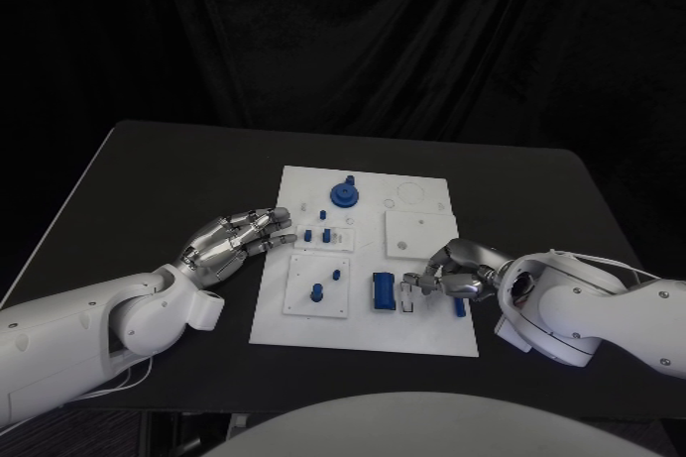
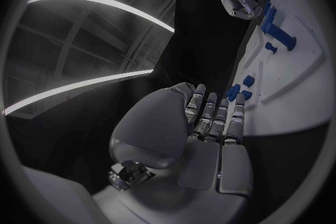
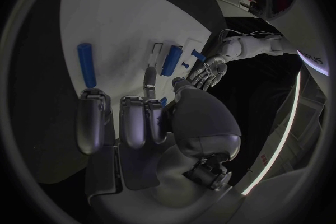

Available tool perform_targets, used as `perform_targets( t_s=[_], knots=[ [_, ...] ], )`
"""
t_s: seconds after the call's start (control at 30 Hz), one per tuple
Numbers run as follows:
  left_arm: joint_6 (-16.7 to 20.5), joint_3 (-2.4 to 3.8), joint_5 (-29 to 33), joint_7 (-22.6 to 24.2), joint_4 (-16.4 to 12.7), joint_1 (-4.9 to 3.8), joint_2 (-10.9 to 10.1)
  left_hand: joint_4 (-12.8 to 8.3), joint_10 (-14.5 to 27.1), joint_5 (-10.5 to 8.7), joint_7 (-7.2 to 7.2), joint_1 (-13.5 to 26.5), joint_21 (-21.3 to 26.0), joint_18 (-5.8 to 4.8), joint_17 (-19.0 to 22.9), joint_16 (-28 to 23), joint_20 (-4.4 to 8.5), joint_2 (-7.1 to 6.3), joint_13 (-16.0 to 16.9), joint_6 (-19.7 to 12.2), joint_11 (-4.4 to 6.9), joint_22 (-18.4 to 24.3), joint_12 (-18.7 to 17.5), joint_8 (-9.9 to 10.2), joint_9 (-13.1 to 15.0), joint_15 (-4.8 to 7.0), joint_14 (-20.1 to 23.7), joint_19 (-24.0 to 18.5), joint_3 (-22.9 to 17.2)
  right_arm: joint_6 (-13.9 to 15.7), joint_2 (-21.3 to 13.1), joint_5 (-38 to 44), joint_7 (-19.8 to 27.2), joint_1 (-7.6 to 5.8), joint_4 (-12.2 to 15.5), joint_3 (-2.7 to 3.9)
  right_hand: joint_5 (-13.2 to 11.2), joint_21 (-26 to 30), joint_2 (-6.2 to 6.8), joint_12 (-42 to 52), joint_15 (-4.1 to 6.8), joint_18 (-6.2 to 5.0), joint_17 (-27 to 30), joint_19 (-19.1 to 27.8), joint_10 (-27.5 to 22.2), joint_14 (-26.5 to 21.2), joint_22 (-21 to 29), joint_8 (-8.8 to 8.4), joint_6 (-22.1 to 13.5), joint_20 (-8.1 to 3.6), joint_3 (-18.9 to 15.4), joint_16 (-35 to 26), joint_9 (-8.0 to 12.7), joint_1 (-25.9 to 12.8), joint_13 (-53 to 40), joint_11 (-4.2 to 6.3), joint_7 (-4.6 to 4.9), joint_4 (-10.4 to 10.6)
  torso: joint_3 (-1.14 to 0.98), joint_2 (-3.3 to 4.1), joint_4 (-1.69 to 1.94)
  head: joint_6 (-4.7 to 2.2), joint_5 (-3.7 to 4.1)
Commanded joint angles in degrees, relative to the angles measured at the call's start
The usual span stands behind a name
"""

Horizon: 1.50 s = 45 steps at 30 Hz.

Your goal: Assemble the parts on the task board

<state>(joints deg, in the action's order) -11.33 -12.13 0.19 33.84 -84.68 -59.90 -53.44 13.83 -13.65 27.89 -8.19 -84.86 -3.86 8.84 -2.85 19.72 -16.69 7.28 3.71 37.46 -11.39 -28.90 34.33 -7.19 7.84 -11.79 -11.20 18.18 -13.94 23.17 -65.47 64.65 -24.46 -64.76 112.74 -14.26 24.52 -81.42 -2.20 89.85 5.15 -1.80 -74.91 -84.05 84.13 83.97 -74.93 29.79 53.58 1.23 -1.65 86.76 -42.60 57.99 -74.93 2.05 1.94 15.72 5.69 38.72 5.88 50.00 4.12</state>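
- Fingers (image 1: 416,290) of the right hand (image 1: 447,270) are curled downward at the lower right of the task board (image 1: 429,207), tips close together over a pale slot beside the blue block (image 1: 384,289); whether anything is pinched cannot be told.
- A blue cylinder (image 1: 459,306) is seen just beside that hand, toward the board's lower right edge, presumably kept within reach for insertion.
- Fingers of the left hand (image 1: 236,241) are extended and slightly apart, nothing held; their tips lie at the board's left edge, possibly steadying it.
- Small blue pegs (image 1: 324,236) stand just right of those tips, and a round blue part (image 1: 343,193) is seated in the board's upper area.
- Open black table (image 1: 158,179) is left on both sides, so withdrawal room is judged ample; space between block and cylinder is tight.
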Motion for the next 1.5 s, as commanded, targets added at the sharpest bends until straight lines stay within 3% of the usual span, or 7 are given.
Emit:
perform_targets(
  t_s=[0.03,0.2,0.43,0.6,0.9,1.3,1.5],
  knots=[
    [-0.3,0.05,0.24,0.57,-0.18,0.09,0.05,0.39,-0.4,-0.21,-0.44,0.6,-0.11,-0.23,-0.08,0.19,0.16,-0.18,0.08,0.05,0.03,-0.07,0.26,-0.33,-0.09,-0.16,-0.4,0.4,0.0,0.62,-1.34,3.05,-1.24,-0.04,0.41,-0.04,1.57,-0.07,0.06,0.15,0.41,-0.38,-9.09,-2.35,5.87,4.87,-12.18,-0.01,-0.07,-0.4,-0.4,-0.1,-0.1,1.47,-15.07,0.09,-0.21,-0.04,-0.01,0.02,-0.02,0.0,0.16],
    [-0.21,0.05,0.24,0.55,-0.11,0.1,0.15,0.4,-0.43,-0.22,-0.45,0.61,-0.12,-0.24,-0.08,0.23,0.16,-0.18,0.09,0.09,0.01,-0.07,0.28,-0.36,-0.08,-0.16,-0.44,0.41,0.0,-0.62,-3.09,7.36,-3.5,-0.04,0.13,-0.05,5.69,-0.3,0.4,0.15,0.53,-0.32,-9.26,-2.46,5.87,4.91,-12.26,-0.01,0.13,-0.49,-0.04,0.02,-0.14,4.55,-15.07,0.24,-0.38,-0.67,0.07,-0.03,0.07,0.0,0.44],
    [-0.26,0.05,0.24,0.52,0.01,0.11,0.35,0.41,-0.51,-0.19,-0.47,0.63,-0.13,-0.24,-0.09,0.26,0.16,-0.16,0.09,0.14,-0.04,-0.07,0.31,-0.42,-0.07,-0.15,-0.47,0.46,-0.02,-2.58,-4.17,16.26,-7.16,-0.04,0.12,-0.06,6.4,-0.61,1.28,0.15,0.7,-0.24,-9.47,-2.61,5.87,4.95,-12.37,1.35,0.52,-0.61,-0.8,0.16,-1.5,5.29,-15.07,0.46,-0.65,0.07,0.2,-0.17,0.04,0.0,1.07],
    [-0.37,0.05,0.24,0.42,0.05,0.13,0.38,0.42,-0.58,-0.14,-0.48,0.64,-0.13,-0.25,-0.1,0.35,0.16,-0.13,0.1,0.18,-0.09,-0.02,0.35,-0.46,-0.07,-0.17,-0.54,0.45,-0.05,-5.04,-4.63,22.16,-10.25,-0.03,0.32,-0.06,4.26,-0.76,1.15,0.15,1.02,-0.2,-9.63,-2.71,5.87,4.98,-12.42,7.06,-1.93,-0.92,-2.83,0.3,-7.87,5.07,-15.07,0.87,-1.11,0.84,0.06,-0.11,0.04,0.0,1.34],
    [-0.52,0.05,0.24,0.25,0.21,0.16,0.54,0.45,-0.81,-0.03,-0.56,0.69,-0.14,-0.3,-0.12,0.52,0.14,-0.1,0.12,0.26,-0.28,0.07,0.46,-0.57,-0.06,-0.27,-0.69,0.48,-0.11,-9.42,-4.83,28.94,-13.4,-0.01,0.05,-0.07,3.37,-0.58,0.46,0.15,1.45,-0.24,-9.47,-2.64,5.87,4.93,-12.37,11.96,-4.18,-1.32,-4.82,0.23,-14.07,4.56,-15.07,1.38,-1.71,0.85,-0.04,0.06,0.06,0.0,1.4],
    [-0.74,0.05,0.24,-0.2,0.47,0.24,0.82,0.47,-0.93,-0.08,-0.64,0.73,-0.13,-0.33,-0.11,0.46,0.14,-0.12,0.12,0.29,-0.36,0.15,0.51,-0.61,-0.06,-0.28,-0.67,0.45,-0.11,-12.89,-4.1,29.65,-14.56,0.05,-0.46,-0.07,3.7,-0.12,-0.29,0.15,0.95,-0.32,-9.02,-2.46,5.87,4.84,-12.24,6.84,-5.1,-0.95,-6.15,-0.01,-10.49,3.66,-15.07,0.69,-0.81,0.93,0.0,0.07,0.03,0.0,1.45],
    [-0.94,0.05,0.24,-0.45,0.62,0.31,1.0,0.49,-0.97,-0.12,-0.69,0.77,-0.12,-0.34,-0.1,0.43,0.15,-0.15,0.13,0.29,-0.41,0.18,0.53,-0.63,-0.06,-0.28,-0.64,0.44,-0.09,-13.3,-3.8,28.62,-14.5,0.15,-0.6,-0.07,4.23,0.17,-0.72,0.15,0.24,-0.36,-8.82,-2.38,5.87,4.8,-12.17,1.01,-4.84,-0.34,-7.22,-0.11,-5.42,3.52,-15.07,-0.22,0.28,0.9,-0.02,0.04,0.09,0.0,1.45]
  ],
)
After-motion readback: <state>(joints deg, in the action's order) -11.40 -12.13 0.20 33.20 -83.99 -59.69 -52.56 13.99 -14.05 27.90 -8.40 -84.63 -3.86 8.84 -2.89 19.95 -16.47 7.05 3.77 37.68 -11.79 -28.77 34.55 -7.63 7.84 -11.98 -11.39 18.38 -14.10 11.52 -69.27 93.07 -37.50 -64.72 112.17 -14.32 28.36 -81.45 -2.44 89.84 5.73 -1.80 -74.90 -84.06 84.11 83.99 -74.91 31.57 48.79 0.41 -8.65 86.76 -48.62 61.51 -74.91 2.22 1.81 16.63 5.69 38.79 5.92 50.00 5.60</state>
